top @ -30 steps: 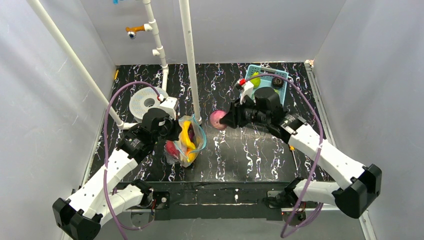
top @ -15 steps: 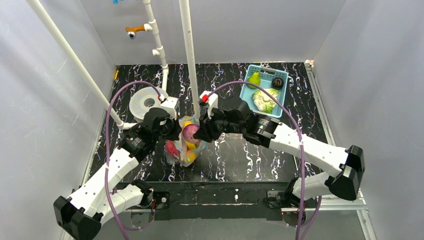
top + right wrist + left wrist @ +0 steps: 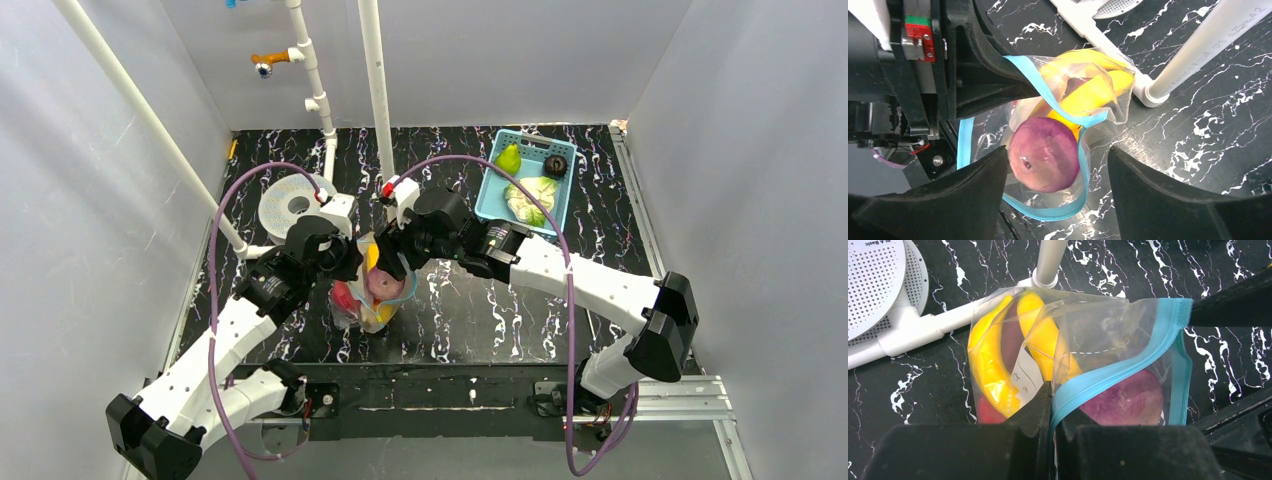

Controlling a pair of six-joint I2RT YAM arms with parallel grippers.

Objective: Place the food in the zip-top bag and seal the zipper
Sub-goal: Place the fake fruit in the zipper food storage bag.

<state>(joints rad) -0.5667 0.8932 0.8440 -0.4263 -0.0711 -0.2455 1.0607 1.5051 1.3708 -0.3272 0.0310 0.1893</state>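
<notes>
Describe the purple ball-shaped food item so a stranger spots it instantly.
On the black marbled table, left of centre, find the clear crinkly zip-top bag with the light-blue strip. The glossy magenta ball sits in its open mouth, the only round purple piece beside long yellow bananas.

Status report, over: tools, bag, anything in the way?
Left tool shut on the zipper, zip-top bag held open. Right tool open above the magenta piece in its mouth. White pole close beside bag.
</notes>
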